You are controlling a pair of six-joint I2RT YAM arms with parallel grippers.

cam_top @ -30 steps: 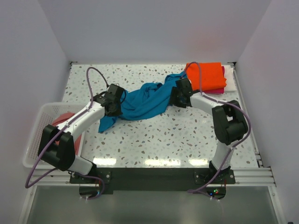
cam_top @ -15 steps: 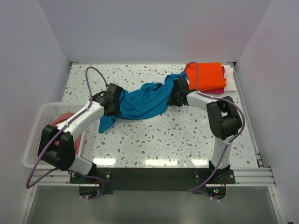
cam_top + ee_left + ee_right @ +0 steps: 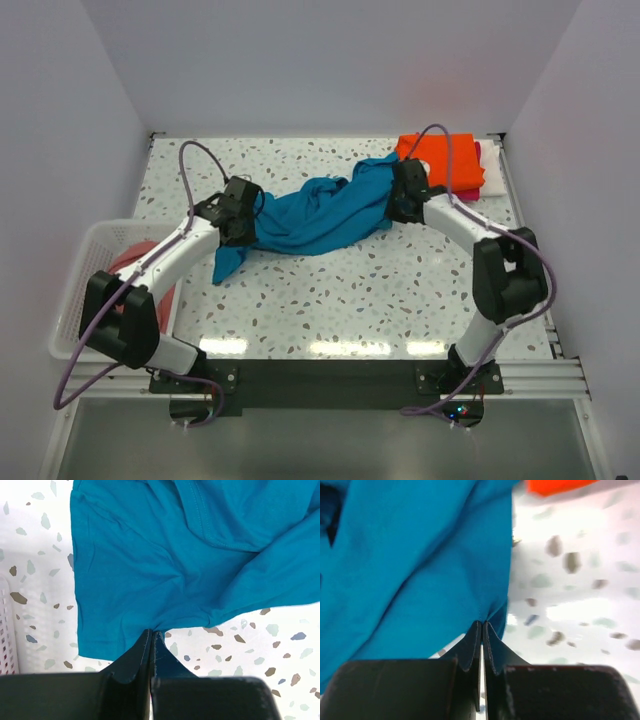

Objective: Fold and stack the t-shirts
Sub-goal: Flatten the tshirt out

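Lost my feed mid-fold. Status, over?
Left gripper and right gripper shut on teal shirt. Shirt bunched, strung between them. Folded orange shirt close by right gripper.

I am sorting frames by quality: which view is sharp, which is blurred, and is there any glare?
Left wrist: sharp, the seam of the teal shirt and the speckles of the table are crisp. Right wrist: blurred, the speckles and the orange shirt look smeared. Top external: sharp, with bright glare strips along the table's near edge.

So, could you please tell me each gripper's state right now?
Left gripper: closed on the teal t-shirt.
Right gripper: closed on the teal t-shirt too.
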